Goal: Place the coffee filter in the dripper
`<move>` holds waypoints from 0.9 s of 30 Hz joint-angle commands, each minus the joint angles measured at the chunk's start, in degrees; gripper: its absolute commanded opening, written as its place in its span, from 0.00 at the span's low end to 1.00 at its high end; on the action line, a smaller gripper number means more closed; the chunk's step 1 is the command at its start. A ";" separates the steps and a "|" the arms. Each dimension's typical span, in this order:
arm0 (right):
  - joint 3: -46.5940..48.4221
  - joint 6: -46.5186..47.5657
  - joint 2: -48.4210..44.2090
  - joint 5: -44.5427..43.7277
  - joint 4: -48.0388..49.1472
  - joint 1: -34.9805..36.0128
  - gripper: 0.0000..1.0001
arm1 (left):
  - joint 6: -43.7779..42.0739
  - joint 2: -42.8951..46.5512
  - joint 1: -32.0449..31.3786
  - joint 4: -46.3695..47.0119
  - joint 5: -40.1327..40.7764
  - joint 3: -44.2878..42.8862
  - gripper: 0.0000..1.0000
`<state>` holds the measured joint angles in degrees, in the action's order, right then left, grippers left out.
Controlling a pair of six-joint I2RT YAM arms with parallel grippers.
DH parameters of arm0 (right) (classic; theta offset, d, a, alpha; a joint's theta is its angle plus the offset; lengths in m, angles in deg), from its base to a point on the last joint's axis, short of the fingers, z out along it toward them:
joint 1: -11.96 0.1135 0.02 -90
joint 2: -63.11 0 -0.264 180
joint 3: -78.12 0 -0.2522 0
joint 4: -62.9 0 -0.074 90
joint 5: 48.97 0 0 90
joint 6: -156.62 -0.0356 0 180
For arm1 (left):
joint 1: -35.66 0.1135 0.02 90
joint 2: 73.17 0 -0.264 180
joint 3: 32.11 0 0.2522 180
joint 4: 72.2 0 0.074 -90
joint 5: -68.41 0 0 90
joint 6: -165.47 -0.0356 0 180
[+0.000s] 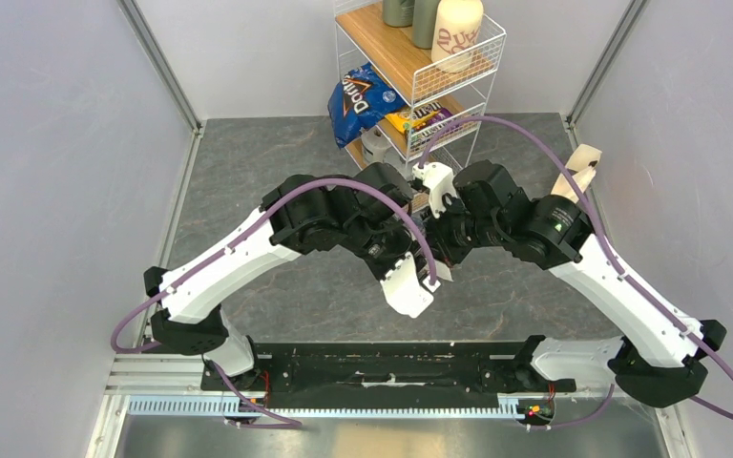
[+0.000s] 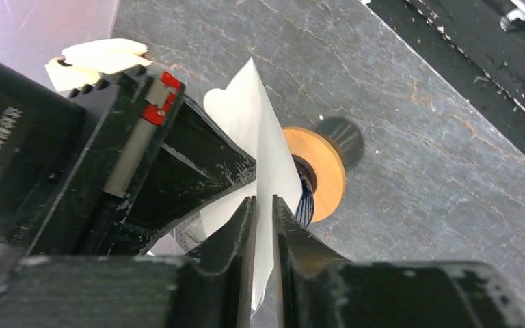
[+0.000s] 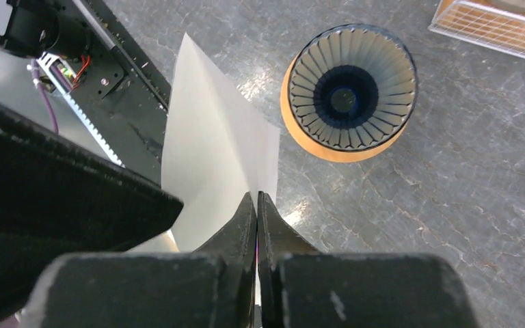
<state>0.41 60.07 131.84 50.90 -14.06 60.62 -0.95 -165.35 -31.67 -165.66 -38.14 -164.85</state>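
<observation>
The coffee filter (image 3: 212, 150) is a flat white paper sheet held upright in the air between the two grippers, just in front of the dripper. My right gripper (image 3: 257, 195) is shut on its lower edge. My left gripper (image 2: 263, 201) has its jaws a narrow gap apart, with the filter (image 2: 266, 143) running between them. The dripper (image 3: 345, 85), a dark blue ribbed cone, sits mouth up in a tan wooden ring (image 3: 314, 147) on the table. It peeks out behind the filter in the left wrist view (image 2: 305, 201). In the top view both grippers meet at mid-table (image 1: 432, 229) and hide filter and dripper.
A wire shelf (image 1: 439, 72) stands at the back with a blue chip bag (image 1: 361, 95) and a cream canister (image 1: 458, 33); its corner shows in the right wrist view (image 3: 492, 27). A pale object (image 1: 577, 172) leans on the right wall. The black base rail (image 1: 382, 363) runs along the near edge.
</observation>
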 commanded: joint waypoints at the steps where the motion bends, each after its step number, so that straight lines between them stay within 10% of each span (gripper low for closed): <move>1: 1.75 -0.52 -1.13 -3.93 5.31 0.22 0.00 | 4.36 2.55 -0.38 4.86 -0.37 -1.29 0.29; 6: 0.04 -1.22 -4.40 -11.07 10.23 -0.58 0.00 | 11.60 5.15 -0.36 7.62 1.18 -0.82 0.45; 16: -3.27 -12.47 -9.03 -28.91 27.99 -5.16 0.00 | 74.49 20.05 14.77 50.14 20.12 21.35 0.73; 27: -0.83 -18.17 -4.39 -25.61 29.63 -5.15 0.00 | 80.25 12.97 8.95 64.48 27.98 18.09 0.84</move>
<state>-1.97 42.96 127.49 25.18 12.43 55.55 74.15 -149.79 -19.63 -109.55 -16.48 -144.72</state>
